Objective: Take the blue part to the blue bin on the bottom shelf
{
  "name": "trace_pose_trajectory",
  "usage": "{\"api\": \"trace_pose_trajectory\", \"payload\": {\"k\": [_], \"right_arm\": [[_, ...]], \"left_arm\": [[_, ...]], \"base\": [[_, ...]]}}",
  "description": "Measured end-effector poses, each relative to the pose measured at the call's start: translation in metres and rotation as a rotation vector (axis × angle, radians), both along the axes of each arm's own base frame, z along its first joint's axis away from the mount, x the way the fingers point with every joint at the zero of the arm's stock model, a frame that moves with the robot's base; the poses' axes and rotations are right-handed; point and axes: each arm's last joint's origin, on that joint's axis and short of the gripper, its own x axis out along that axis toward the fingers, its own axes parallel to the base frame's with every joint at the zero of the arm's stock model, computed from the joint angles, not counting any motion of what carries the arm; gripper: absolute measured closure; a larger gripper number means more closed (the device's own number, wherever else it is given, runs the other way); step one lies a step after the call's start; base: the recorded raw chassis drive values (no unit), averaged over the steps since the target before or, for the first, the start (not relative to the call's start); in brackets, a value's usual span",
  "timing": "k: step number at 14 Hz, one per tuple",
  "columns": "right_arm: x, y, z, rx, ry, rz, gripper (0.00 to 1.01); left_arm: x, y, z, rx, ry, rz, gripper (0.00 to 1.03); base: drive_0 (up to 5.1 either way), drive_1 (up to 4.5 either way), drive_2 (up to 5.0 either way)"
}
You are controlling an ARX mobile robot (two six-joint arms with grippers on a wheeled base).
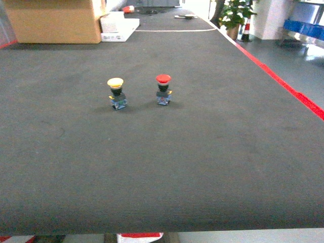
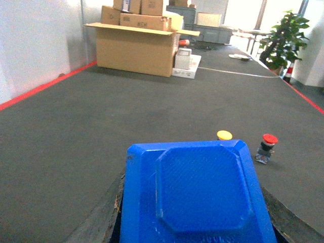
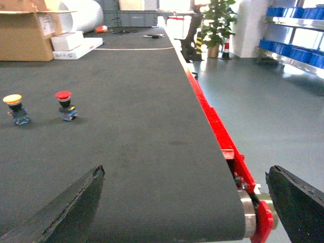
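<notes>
The left gripper [image 2: 195, 223] holds the blue part [image 2: 195, 195] between its jaws, closed on it; the part fills the lower middle of the left wrist view, above the dark bench [image 1: 202, 162]. Beyond the part stand the yellow-capped push button [image 1: 116, 93] and, to its right, the red-capped push button [image 1: 163, 89], both upright on the bench and apart from each other. The right gripper [image 3: 187, 202] hangs with jaws spread wide over the bench's red edge [image 3: 217, 136]. A cardboard box [image 1: 55, 20] sits far behind the buttons.

Matt ribbed belt [image 1: 202, 167]; seemingly glossy plastic blue part [image 2: 195, 197].
</notes>
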Motion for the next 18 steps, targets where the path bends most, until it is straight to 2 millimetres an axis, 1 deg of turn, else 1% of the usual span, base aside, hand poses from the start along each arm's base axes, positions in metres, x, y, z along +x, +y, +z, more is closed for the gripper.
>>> {"api": "trace_pose_trajectory", "payload": {"k": [11,18], "right_arm": [[0.0000,0.0000,0.0000,0.000,0.000,0.000,0.03],[0.0000,0.0000,0.0000,0.000,0.000,0.000,0.03]], "left_arm": [[0.0001,-0.0002,-0.0001,0.001,0.001,-0.002,0.59],[0.0000,-0.0002,-0.0001,0.001,0.001,-0.002,0.59]], "base": [[-0.1,-4.17,4.0],[-1.5,-1.51,-1.5]]}}
